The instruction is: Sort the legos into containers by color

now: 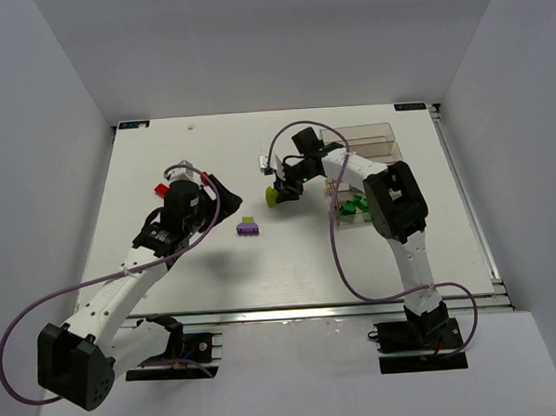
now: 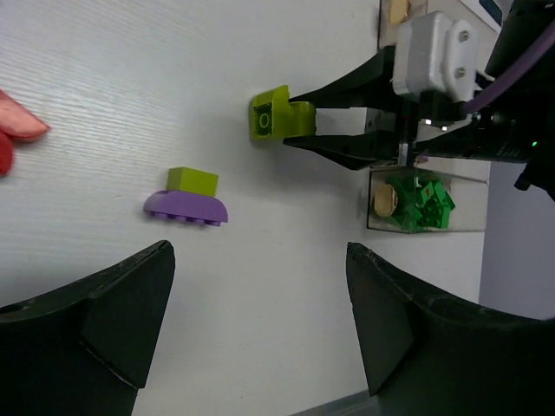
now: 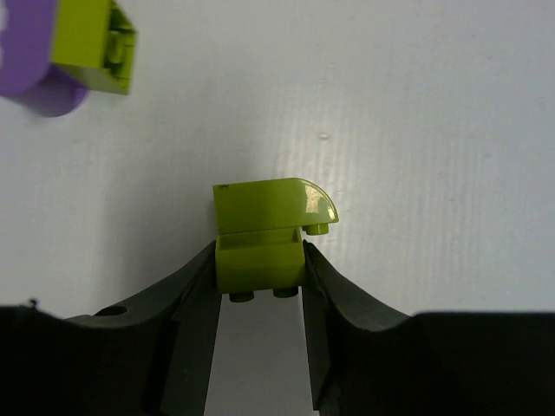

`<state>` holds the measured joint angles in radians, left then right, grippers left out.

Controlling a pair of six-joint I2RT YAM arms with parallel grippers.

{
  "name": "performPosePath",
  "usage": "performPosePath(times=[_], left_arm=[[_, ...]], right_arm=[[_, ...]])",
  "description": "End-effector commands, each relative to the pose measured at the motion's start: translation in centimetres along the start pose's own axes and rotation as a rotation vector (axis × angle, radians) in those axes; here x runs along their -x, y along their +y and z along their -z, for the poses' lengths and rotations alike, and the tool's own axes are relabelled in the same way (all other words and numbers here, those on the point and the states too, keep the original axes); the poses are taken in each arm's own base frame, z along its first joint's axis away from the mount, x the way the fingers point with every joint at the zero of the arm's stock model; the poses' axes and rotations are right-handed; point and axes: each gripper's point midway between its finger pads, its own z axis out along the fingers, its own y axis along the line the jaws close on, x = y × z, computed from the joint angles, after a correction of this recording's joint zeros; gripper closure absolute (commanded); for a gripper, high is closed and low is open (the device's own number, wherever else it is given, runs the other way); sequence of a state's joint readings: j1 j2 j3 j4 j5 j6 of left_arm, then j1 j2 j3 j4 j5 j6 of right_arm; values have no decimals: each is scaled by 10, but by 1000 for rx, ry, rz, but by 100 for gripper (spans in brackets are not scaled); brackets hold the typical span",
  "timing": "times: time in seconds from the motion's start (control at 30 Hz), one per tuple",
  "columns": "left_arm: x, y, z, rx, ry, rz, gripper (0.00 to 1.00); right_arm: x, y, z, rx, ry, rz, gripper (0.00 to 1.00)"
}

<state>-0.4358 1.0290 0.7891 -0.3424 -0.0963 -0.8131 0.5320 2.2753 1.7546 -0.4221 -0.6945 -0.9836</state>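
My right gripper (image 3: 260, 264) is shut on a yellow-green lego (image 3: 260, 238), one finger pressed against each side. It is held just above the white table (image 1: 182, 148) left of the containers (image 1: 364, 149); it shows as the yellow-green lego (image 1: 274, 197) in the top view and as the yellow-green lego (image 2: 273, 115) in the left wrist view. A purple lego (image 1: 248, 230) with a small yellow-green brick (image 2: 192, 180) on it lies mid-table. A red lego (image 1: 162, 189) lies beside my left arm. My left gripper (image 2: 258, 253) hangs open over bare table, holding nothing.
Green legos (image 1: 353, 207) fill the nearest bin (image 2: 425, 227) of the row at the right. A small white-grey camera housing sits on the right gripper. The purple cable (image 1: 336, 251) loops along the right arm.
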Motion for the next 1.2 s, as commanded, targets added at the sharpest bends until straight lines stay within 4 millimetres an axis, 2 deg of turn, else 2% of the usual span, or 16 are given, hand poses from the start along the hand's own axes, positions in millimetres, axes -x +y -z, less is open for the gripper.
performPosePath(times=[0.0,0.03,0.07,0.1,0.13,0.2,0.37,0.4,0.7,1.0,1.17], left_arm=[[-15,-27,-9,-148,81,18,11],[-21,-27,-15,-153,107,22,11],[-20,-33,-18,-182,105,24,11],[-25,-38,-18,-209,131,27,11],[-26,-41,-20,-227,139,27,11],[-28,-50,-26,-272,149,27,11],[-36,-76,-33,-416,205,43,14],[-34,-88,-31,-474,211,52,15],[-35,-104,-23,-583,225,81,16],[-60,-91,-22,-561,299,124,26],[-63,-97,-21,-585,301,155,30]], right_arm=[[58,19,48,31,-122,23,100],[68,28,54,51,-155,18,100],[66,40,58,72,-157,-7,100],[82,46,72,61,-179,9,100],[90,54,79,72,-204,-4,100],[99,73,93,78,-225,-15,100],[123,102,117,97,-287,-95,100],[126,110,121,95,-306,-110,100],[125,114,121,81,-305,-110,100],[140,103,116,56,-324,-95,100],[145,104,111,53,-319,-83,100]])
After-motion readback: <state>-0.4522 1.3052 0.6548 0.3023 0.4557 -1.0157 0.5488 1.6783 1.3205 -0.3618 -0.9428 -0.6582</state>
